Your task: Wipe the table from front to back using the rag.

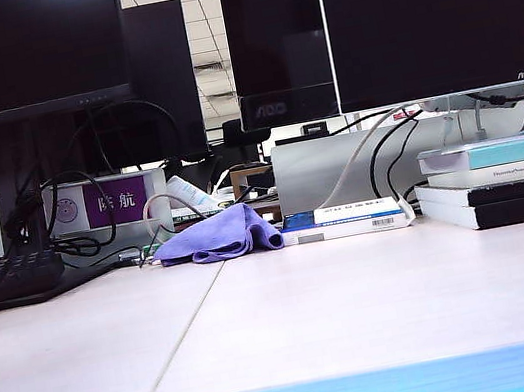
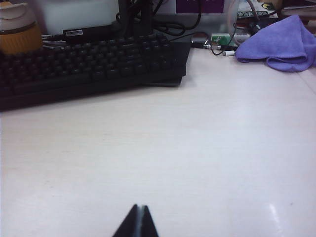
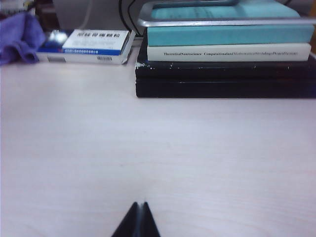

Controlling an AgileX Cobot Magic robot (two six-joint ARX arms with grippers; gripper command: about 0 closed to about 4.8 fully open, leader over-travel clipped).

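Note:
The lavender-blue rag [image 1: 220,236] lies crumpled at the back of the pale table [image 1: 344,314], between the keyboard and a flat box. It also shows in the left wrist view as the rag [image 2: 280,45] and at the edge of the right wrist view as the rag [image 3: 19,35]. My left gripper [image 2: 138,207] is shut with nothing in it, hovering over bare table near the front, far from the rag. My right gripper [image 3: 139,204] is shut too and holds nothing, over bare table in front of the books. Neither arm shows in the exterior view.
A black keyboard [image 1: 7,277] sits back left, with a yellow-and-white cup [image 2: 17,28] beyond it. A blue-white box [image 1: 345,220] and a stack of books [image 1: 503,179] stand back right. Monitors [image 1: 432,9] and cables [image 1: 378,160] line the rear.

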